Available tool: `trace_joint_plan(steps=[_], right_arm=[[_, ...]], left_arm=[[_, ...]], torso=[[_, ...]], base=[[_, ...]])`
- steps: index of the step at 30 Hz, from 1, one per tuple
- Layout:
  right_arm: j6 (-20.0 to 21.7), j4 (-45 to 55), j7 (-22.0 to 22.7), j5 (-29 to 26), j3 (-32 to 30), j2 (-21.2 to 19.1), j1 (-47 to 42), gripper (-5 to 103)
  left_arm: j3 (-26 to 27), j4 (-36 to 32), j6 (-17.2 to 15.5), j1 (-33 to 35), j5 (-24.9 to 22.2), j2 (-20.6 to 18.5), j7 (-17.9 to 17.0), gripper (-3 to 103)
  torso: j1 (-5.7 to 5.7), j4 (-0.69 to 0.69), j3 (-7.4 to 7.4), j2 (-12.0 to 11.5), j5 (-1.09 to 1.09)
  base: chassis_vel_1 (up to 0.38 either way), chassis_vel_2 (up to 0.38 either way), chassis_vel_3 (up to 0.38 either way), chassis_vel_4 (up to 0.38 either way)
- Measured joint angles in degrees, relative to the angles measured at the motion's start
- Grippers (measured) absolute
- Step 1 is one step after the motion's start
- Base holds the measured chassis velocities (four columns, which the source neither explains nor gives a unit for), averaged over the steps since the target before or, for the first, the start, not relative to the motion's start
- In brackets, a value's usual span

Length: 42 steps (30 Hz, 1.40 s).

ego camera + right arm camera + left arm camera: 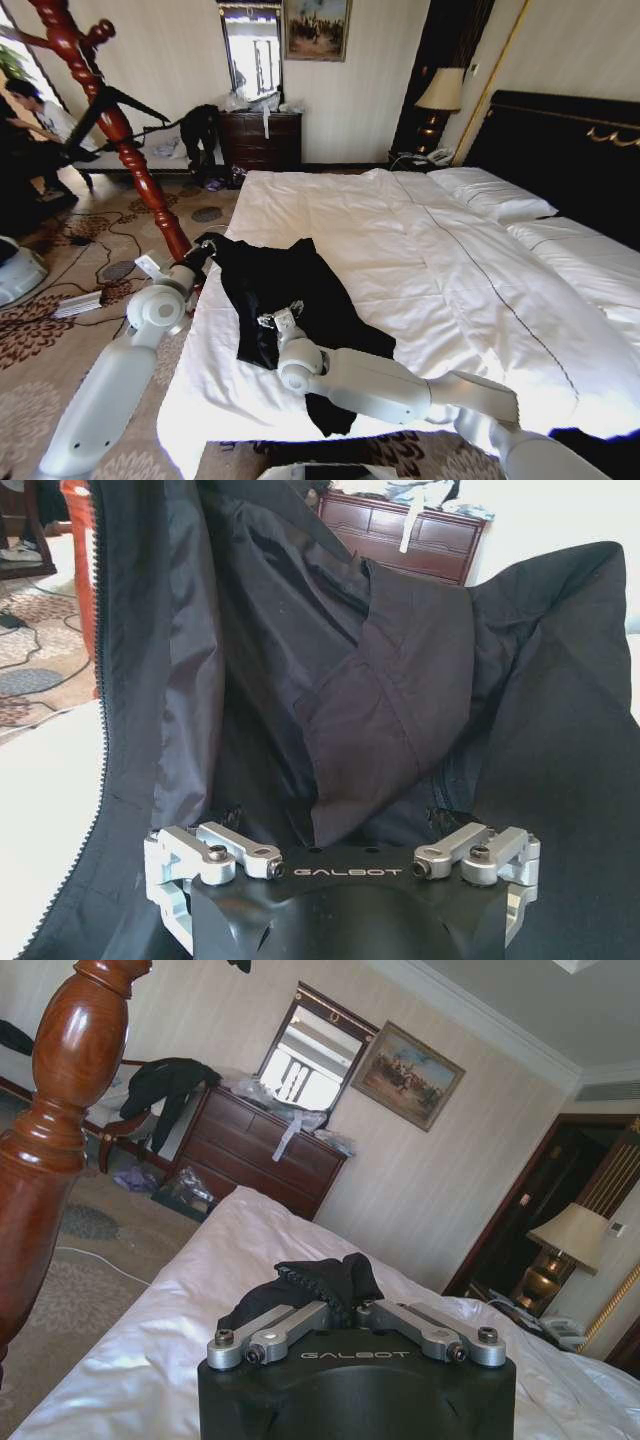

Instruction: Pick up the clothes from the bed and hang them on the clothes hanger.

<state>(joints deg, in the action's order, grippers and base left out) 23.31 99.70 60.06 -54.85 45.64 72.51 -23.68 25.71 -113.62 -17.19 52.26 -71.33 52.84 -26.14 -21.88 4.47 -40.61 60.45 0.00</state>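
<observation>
The jacket point(290, 300) lies crumpled on the bed point(420, 260), near its foot corner. From the head, the left gripper point(203, 252) sits at the jacket's edge; its wrist camera shows the fingers point(300, 1320) clenched on a bunched fold point(320, 1282). The right gripper point(280, 318) rests on the jacket's middle; its wrist view shows fabric point(380, 680) rising just beyond, and its fingers are open. A wooden post point(120, 130) stands beside the bed.

The clothes point(290, 290) are matte black against the bed's point(420, 270) plain white duvet. The near-left wooden post point(120, 130) is glossy reddish-brown. The carpet point(50, 330) shows beige with brown floral patterning.
</observation>
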Motion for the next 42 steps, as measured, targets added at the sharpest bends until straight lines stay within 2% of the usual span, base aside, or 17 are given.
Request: trace_joint_plan(steps=[9, 12, 15, 17, 18, 19, 20, 21, 23, 27, 30, 33, 35, 38, 40, 41, 42], right_arm=[[-0.63, -4.27, 2.75, -0.19, -1.01, 2.22, 0.28, 103], [-2.48, -3.94, 2.96, -0.43, -1.29, 1.59, 0.22, 89], [-3.51, -2.95, 2.60, -0.31, -1.29, 0.74, -0.10, 84], [-4.74, -2.10, 2.05, 0.57, -1.38, -0.17, -0.43, 73], [-4.74, -2.10, 2.05, 0.57, -1.38, -0.17, -0.43, 73], [-5.61, -1.61, 1.43, 1.28, -1.59, -0.76, -0.56, 67], [-5.97, -1.43, 1.14, 1.56, -1.67, -1.02, -0.58, 67], [-6.91, -1.02, 0.23, 2.42, -1.93, -1.91, -0.61, 57], [-7.54, -0.92, -0.30, 2.82, -2.07, -2.33, -0.67, 57], [-10.64, -0.88, -2.93, 4.67, -2.84, -4.30, -1.16, 35], [-11.68, -0.88, -4.21, 5.08, -3.12, -5.26, -1.36, 30], [-12.97, -0.97, -5.72, 5.13, -3.44, -6.50, -1.66, 13], [-13.57, -0.97, -6.28, 5.09, -3.69, -6.91, -1.81, 13], [-15.98, -0.44, -8.51, 4.72, -4.53, -8.32, -2.09, 2], [-19.49, 1.21, -12.48, 3.03, -5.87, -10.00, -2.21, 1], [-19.49, 1.21, -12.48, 3.03, -5.87, -10.00, -2.21, 1], [-22.93, 3.17, -16.25, 0.83, -7.60, -11.35, -2.16, 1]], left_arm=[[0.39, -0.47, 0.00, 0.61, -0.03, -0.06, -0.12, 0], [0.52, -0.40, 0.00, 0.62, -0.04, -0.22, -0.15, 0], [0.52, -0.18, 0.00, 0.39, -0.07, -0.26, -0.15, 0], [0.53, 0.01, 0.00, 0.28, -0.12, -0.26, -0.16, 0], [0.53, 0.01, 0.00, 0.28, -0.12, -0.26, -0.16, 0], [0.53, 0.14, 0.00, 0.22, -0.13, -0.27, -0.16, 0], [0.53, 0.19, -0.01, 0.21, -0.13, -0.27, -0.16, 0], [0.51, 0.40, 0.00, 0.14, -0.13, -0.26, -0.16, 0], [0.48, 0.50, 0.00, 0.08, -0.13, -0.21, -0.17, 0], [0.09, 1.12, 0.01, -0.56, -0.13, 0.32, -0.17, 0], [-0.16, 1.41, 0.02, -0.91, -0.10, 0.59, -0.17, 0], [-0.41, 1.82, 0.02, -1.39, -0.09, 0.95, -0.17, 0], [-0.48, 1.98, 0.02, -1.51, -0.07, 1.05, -0.17, 0], [-0.61, 2.09, 0.03, -1.68, -0.06, 1.11, -0.18, 0], [-0.64, 2.06, 0.09, -1.77, -0.13, 0.90, -0.18, 0], [-0.64, 2.06, 0.09, -1.77, -0.13, 0.90, -0.18, 0], [-0.64, 1.96, 0.17, -1.87, -0.27, 0.50, -0.18, 0]], torso=[[0.00, -0.01, 0.00, 0.00, 0.00], [0.00, -0.01, 0.00, 0.00, -0.01], [0.00, 0.00, 0.00, 0.00, 0.00], [0.00, 0.00, 0.00, 0.00, 0.00], [0.00, 0.00, 0.00, 0.00, 0.00], [0.00, 0.00, 0.00, 0.00, 0.00], [0.00, 0.00, 0.00, 0.00, 0.00], [0.00, 0.00, 0.00, 0.00, 0.00], [0.00, 0.00, 0.00, 0.00, 0.00], [0.00, 0.00, 0.00, 0.00, 0.00], [0.00, 0.00, 0.00, 0.00, 0.00], [0.00, 0.00, 0.00, 0.00, 0.00], [0.00, 0.00, -0.01, 0.00, 0.00], [0.00, -0.01, 0.00, 0.00, 0.01], [0.00, 0.00, -0.01, 0.00, 0.01], [0.00, 0.00, -0.01, 0.00, 0.01], [0.00, 0.00, -0.01, 0.00, 0.01]], base=[[0.000, 0.000, 0.000, 0.000], [0.000, 0.000, 0.000, 0.000], [0.000, 0.000, 0.000, 0.000], [0.000, 0.000, 0.000, 0.000], [0.000, 0.000, 0.000, 0.000], [0.000, 0.000, 0.000, 0.000], [0.000, 0.000, 0.000, 0.000], [0.000, 0.000, 0.000, 0.000], [0.000, 0.000, 0.000, 0.000], [0.000, 0.000, 0.000, 0.000], [0.000, 0.000, 0.000, 0.000], [0.000, 0.000, 0.000, 0.000], [0.000, 0.000, 0.000, 0.000], [0.000, 0.000, 0.000, 0.000], [0.000, 0.000, 0.000, 0.000], [0.000, 0.000, 0.000, 0.000], [0.000, 0.000, 0.000, 0.000]])
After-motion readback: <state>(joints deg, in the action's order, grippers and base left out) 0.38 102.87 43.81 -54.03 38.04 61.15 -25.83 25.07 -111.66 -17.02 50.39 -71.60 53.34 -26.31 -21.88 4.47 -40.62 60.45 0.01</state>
